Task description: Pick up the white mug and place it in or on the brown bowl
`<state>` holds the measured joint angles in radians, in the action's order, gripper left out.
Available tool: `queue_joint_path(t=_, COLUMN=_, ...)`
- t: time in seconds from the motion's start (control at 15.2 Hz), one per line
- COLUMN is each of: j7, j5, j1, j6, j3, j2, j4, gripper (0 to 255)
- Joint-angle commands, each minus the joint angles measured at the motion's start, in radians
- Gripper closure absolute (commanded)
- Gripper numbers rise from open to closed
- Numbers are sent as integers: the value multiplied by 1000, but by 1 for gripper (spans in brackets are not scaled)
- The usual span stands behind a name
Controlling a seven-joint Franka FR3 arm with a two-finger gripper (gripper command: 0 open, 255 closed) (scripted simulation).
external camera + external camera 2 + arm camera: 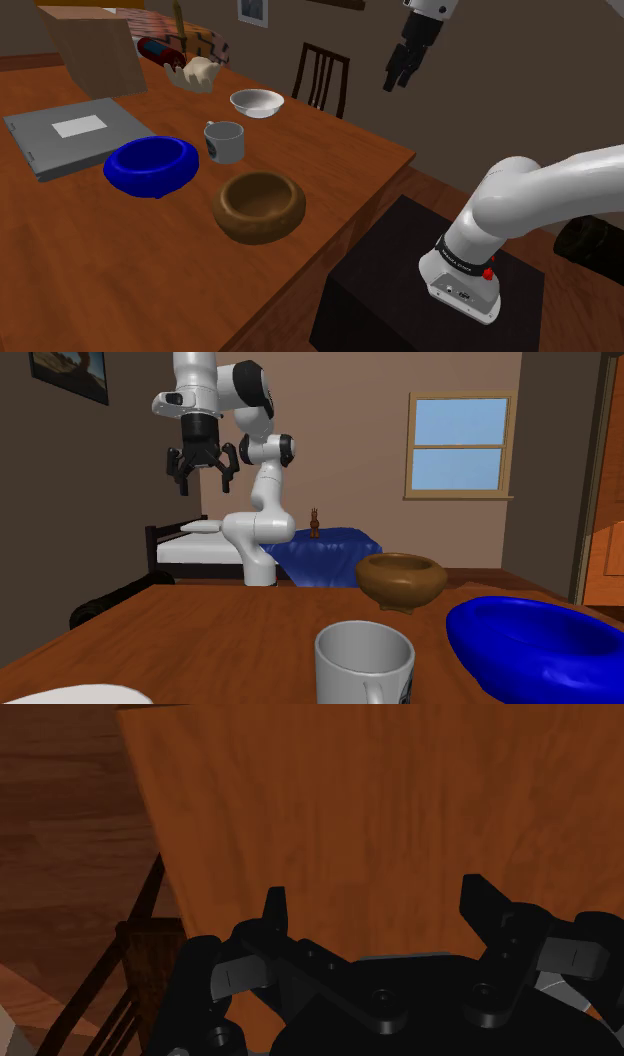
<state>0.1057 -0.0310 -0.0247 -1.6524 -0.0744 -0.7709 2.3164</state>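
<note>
The white mug (224, 141) stands upright on the wooden table (120, 260), between the blue bowl and the white bowl; it looms close in the second exterior view (364, 662). The brown bowl (259, 205) sits just in front of the mug, nearer the table's front edge, and appears beyond the mug in the second exterior view (401, 580). My black gripper (397, 74) hangs high in the air past the table's right edge, well away from both. Its fingers stand apart with nothing between them (201, 468) (378, 914).
A blue bowl (151, 165) lies left of the mug, a white bowl (257, 102) behind it. A grey flat box (70, 135), a cardboard box (92, 47) and small items sit further back. A dark chair (321, 78) stands at the table's far edge.
</note>
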Motion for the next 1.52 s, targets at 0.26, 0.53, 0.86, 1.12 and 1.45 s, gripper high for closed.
queue_joint_path(t=0.26, j7=-51, j5=-32, j1=25, j6=-91, j3=52, j2=101, j4=-15, gripper=0)
queue_joint_path(t=0.53, j7=-101, j5=-55, j1=47, j6=-175, j3=101, j2=215, j4=-51, gripper=0)
queue_joint_path(t=0.86, j7=-163, j5=-68, j1=69, j6=-266, j3=159, j2=370, j4=-124, gripper=0)
queue_joint_path(t=1.12, j7=-214, j5=-62, j1=84, j6=-323, j3=202, j2=502, j4=-204, gripper=0)
queue_joint_path(t=1.45, j7=-283, j5=-35, j1=104, j6=-374, j3=248, j2=676, j4=-333, gripper=0)
